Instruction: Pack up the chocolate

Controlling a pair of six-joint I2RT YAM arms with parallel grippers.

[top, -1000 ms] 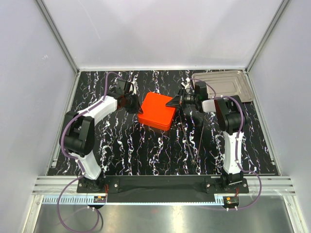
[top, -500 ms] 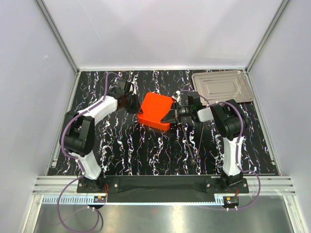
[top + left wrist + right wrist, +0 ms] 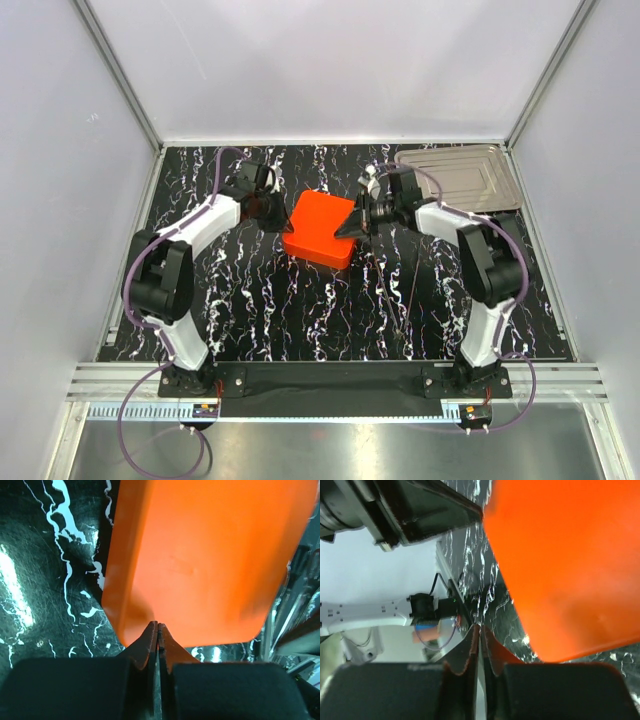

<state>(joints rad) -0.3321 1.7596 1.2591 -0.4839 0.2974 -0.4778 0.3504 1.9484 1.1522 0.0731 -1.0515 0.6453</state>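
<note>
Table [image 3: 260, 300]: black marbled top, everything sits on it.
Left arm [image 3: 190, 240]: white and black, reaches from its base at 7 o'clock up toward the middle.
Right arm [image 3: 480, 260]: reaches from its base at 5 o'clock, bends in toward the middle from the 2 o'clock side.
Tray [image 3: 462, 180]: silver metal, flat, in the 1 o'clock corner of the table, apart from the box.
Box [image 3: 322, 229]: orange, square, turned a little off square to the table, just toward 12 o'clock of table centre. You only get a plain orange top face in all three views.
Left gripper [image 3: 270, 210]: at the box's 9 o'clock edge. Your left wrist view shows both fingers pressed together with no gap, tips right at the box's rim, nothing between them.
Right gripper [image 3: 352, 225]: at the box's 3 o'clock edge. Your right wrist view shows the fingers closed tip to tip, just beside the box's lower edge, holding nothing.
Chocolate: you cannot tell where it is; no piece shows in any view, and the box interior is hidden.
</note>
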